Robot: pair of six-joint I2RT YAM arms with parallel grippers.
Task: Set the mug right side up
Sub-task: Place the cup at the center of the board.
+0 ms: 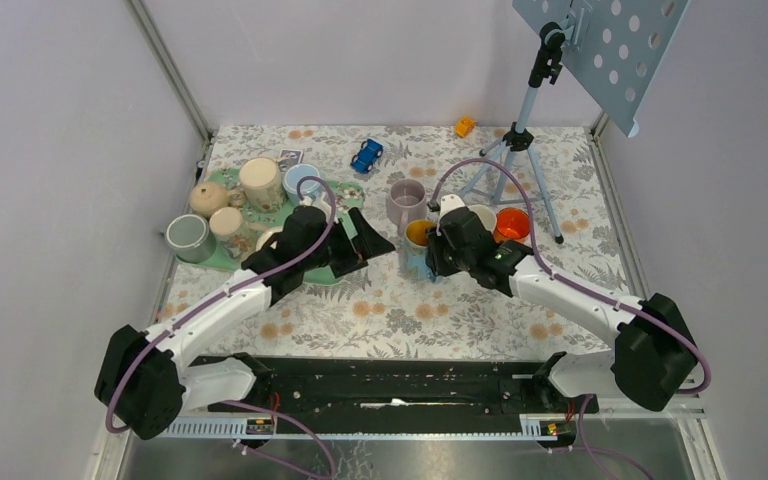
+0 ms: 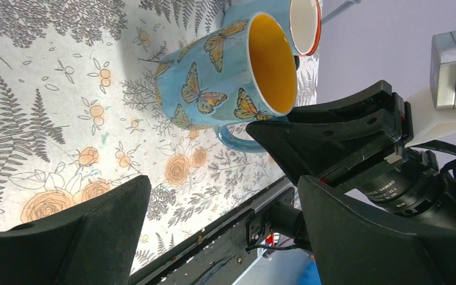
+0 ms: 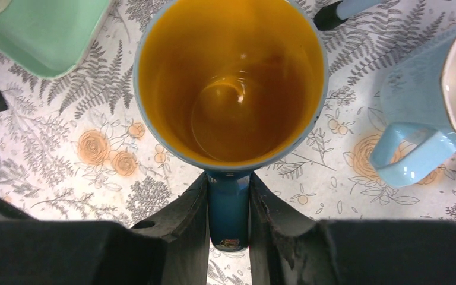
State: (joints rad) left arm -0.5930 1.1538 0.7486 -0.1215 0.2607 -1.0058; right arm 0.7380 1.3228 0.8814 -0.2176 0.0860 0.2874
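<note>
Right wrist: right gripper [image 3: 228,196] clamps the mug [image 3: 231,89] by its handle [image 3: 228,221], left gripper [image 1: 365,243] stands open; seat it flat before releasing.

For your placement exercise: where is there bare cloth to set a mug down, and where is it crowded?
Bare: near cloth between the butterfly mug and black rail. Crowded: the green tray and the mug cluster beside the tripod.

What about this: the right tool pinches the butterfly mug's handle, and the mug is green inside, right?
No. The right tool pinches the handle of the butterfly mug, but the mug is orange-yellow inside, not green, as the right wrist view shows.
</note>
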